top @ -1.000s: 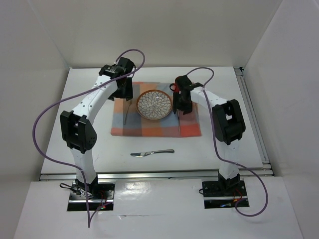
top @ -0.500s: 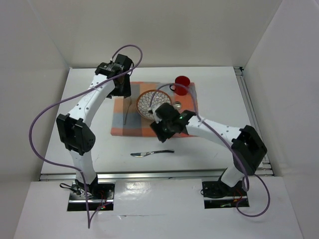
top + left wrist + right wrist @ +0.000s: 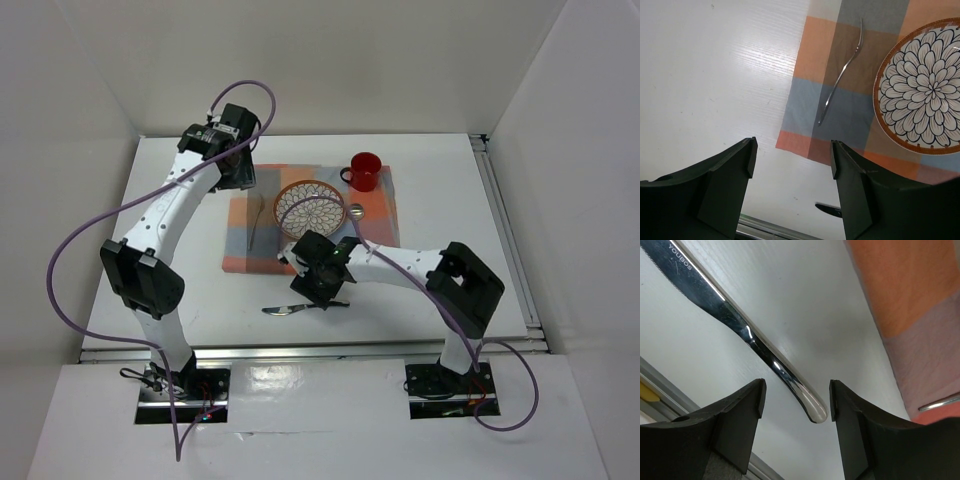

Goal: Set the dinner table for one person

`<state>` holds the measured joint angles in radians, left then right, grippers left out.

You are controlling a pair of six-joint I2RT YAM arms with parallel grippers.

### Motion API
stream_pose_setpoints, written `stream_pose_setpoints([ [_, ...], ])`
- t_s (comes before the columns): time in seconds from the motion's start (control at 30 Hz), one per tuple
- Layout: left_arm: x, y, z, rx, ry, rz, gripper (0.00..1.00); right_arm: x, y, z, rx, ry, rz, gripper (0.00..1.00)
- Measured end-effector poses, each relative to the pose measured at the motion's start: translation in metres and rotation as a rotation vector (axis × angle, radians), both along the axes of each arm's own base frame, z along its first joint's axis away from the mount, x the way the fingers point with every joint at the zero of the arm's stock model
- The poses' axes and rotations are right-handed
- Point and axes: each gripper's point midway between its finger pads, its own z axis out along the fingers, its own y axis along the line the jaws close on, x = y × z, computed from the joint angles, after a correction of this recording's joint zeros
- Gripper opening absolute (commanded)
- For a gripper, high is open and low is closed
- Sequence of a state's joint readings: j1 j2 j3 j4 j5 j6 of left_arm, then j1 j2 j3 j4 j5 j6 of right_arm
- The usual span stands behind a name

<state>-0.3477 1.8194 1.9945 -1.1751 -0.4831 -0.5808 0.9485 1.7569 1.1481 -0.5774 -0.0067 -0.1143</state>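
Top view: the large flat white rectangular surface [image 3: 500,230] lies under both arms, its long axis left-right. The right gripper [image 3: 318,285] hides the handle of the slim steel knife [image 3: 285,310].

Left wrist: the left gripper [image 3: 792,155] has its jaws wide and empty.

Right wrist: jaws wide astride the knife's handle, blade cut off.

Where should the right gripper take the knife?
By the handle's rounded end, straight down from above, jaws across its width. The knife lies flat on the table, only thin edges to pinch; that end sits between the fingers of the open right gripper.
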Motion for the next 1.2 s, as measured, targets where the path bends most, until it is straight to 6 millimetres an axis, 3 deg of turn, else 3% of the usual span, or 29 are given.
stream_pose_setpoints([
  [0.33, -0.001, 0.002, -0.003, 0.013, 0.008, 0.006, 0.77, -0.010, -0.001, -0.022, -0.035, 0.048, 0.055, 0.48],
  [0.6, -0.002, 0.005, -0.006, 0.018, 0.019, 0.011, 0.77, -0.011, 0.003, -0.024, -0.031, 0.047, 0.061, 0.30],
  [0.83, -0.002, 0.008, -0.008, 0.024, 0.022, 0.019, 0.77, -0.014, 0.007, -0.024, -0.052, 0.015, 0.079, 0.21],
  [0.93, -0.004, 0.009, -0.011, 0.028, 0.031, 0.019, 0.77, -0.014, 0.007, -0.022, -0.060, 0.006, 0.080, 0.10],
  [1.2, -0.004, 0.013, -0.013, 0.033, 0.036, 0.029, 0.77, -0.029, 0.003, -0.015, -0.127, -0.010, 0.093, 0.09],
])
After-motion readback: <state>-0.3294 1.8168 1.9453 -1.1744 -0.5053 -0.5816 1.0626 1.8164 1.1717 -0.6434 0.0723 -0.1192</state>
